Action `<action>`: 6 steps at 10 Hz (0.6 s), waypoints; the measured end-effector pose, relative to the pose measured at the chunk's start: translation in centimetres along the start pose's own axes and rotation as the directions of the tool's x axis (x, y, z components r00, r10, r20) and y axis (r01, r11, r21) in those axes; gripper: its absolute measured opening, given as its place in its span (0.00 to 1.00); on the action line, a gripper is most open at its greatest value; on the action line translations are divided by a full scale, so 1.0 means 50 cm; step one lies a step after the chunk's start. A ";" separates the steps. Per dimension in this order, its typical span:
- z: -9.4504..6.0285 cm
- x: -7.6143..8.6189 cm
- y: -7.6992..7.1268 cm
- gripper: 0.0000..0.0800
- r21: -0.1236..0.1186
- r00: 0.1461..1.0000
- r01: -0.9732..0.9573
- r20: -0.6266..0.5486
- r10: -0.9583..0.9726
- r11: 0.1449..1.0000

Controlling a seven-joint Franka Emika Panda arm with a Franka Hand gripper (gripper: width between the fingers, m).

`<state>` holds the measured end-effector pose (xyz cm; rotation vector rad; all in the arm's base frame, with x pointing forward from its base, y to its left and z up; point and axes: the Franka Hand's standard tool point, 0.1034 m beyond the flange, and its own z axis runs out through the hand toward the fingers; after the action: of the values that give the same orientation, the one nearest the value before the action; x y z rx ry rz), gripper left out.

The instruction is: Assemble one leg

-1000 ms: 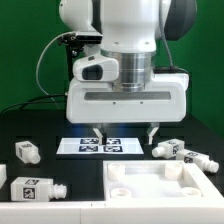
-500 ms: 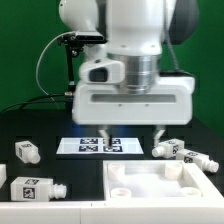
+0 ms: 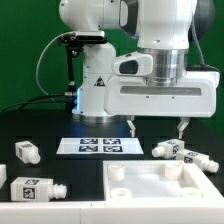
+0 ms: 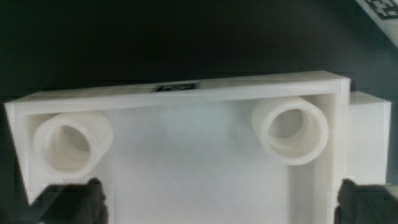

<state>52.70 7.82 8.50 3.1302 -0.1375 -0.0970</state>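
Several small white legs with black-and-white tags lie on the black table: two at the exterior view's left (image 3: 27, 152) (image 3: 33, 189) and two at the right (image 3: 168, 148) (image 3: 200, 159). My gripper (image 3: 156, 128) hangs open and empty above the table, just over and behind the right-hand legs, touching none of them. In the wrist view the gripper (image 4: 217, 210) is open, with a dark fingertip (image 4: 68, 205) at each side and the large white slab (image 4: 178, 130) with two round sockets below it.
The large flat white slab with raised corners (image 3: 150, 190) lies at the front right in the exterior view. The marker board (image 3: 100, 145) lies flat in the middle. The arm's base and a black cable stand behind it.
The gripper has moved toward the exterior view's right, from above the marker board to above the right-hand legs. It stays open. No part has moved.
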 end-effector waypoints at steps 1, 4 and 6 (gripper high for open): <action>0.001 -0.003 0.000 0.81 0.000 1.000 -0.001 0.001 0.001 1.000; 0.003 -0.075 -0.023 0.81 0.065 0.925 -0.379 0.042 0.377 0.923; 0.011 -0.078 -0.021 0.81 0.098 0.904 -0.427 0.035 0.426 0.899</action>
<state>48.89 9.18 8.19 3.1101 -0.8484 -0.1080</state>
